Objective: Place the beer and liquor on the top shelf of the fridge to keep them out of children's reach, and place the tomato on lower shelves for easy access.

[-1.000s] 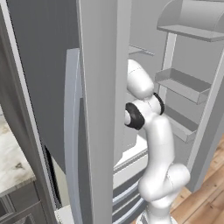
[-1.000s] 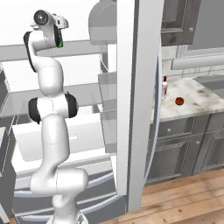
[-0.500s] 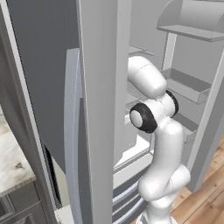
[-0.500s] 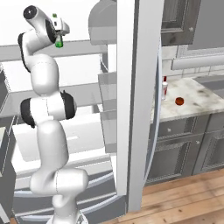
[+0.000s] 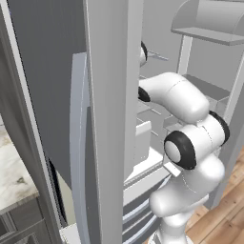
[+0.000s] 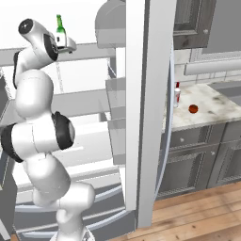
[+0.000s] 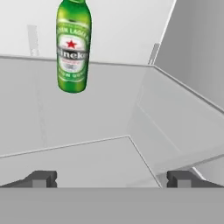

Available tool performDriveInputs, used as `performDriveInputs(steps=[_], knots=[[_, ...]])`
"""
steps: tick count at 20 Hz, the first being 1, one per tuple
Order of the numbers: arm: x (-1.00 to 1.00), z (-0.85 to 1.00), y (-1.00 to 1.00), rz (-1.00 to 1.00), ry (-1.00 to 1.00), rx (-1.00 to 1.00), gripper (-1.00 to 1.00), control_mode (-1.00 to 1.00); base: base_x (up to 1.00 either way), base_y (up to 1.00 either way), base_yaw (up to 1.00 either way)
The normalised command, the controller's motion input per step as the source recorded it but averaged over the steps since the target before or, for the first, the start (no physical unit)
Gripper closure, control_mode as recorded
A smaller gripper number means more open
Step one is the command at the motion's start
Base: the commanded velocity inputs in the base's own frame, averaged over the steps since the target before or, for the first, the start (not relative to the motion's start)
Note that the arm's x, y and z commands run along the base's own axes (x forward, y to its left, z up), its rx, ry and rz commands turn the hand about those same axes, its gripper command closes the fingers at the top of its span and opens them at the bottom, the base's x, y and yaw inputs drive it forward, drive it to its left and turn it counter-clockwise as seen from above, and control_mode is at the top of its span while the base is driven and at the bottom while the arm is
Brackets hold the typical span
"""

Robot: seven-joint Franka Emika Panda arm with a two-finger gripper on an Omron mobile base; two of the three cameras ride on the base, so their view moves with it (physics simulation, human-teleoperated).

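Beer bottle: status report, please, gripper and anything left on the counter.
Gripper open, nothing between fingers. Beer upright on the top shelf in the fridge, apart from the fingertips. Liquor and tomato on the counter.

Glossy green glass is seen on the beer (image 7: 73, 48) (paper-like label); matt grey plastic lines the fridge (image 7: 183, 118).

White arm (image 5: 190, 138) behind the open fridge (image 5: 57, 81) door; interior shelving beyond
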Motion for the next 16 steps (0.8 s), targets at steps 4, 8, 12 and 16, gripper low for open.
performDriveInputs(steps=[4, 8, 12, 16], knots=[[-1.00, 0.00, -0.61, 0.00, 0.07, 0.00, -1.00, -1.00, 0.00, 0.00, 0.00], [-1.00, 0.00, -0.51, 0.03, 0.10, 0.00, -1.00, -1.00, 0.00, 0.00, 0.00], [-0.98, -0.01, -0.19, 0.15, 0.11, 0.00, -1.00, -1.00, 0.00, 0.00, 0.00], [-0.86, -0.08, -0.10, 0.22, 0.10, 0.01, -1.00, -1.00, 0.00, 0.00, 0.00]])
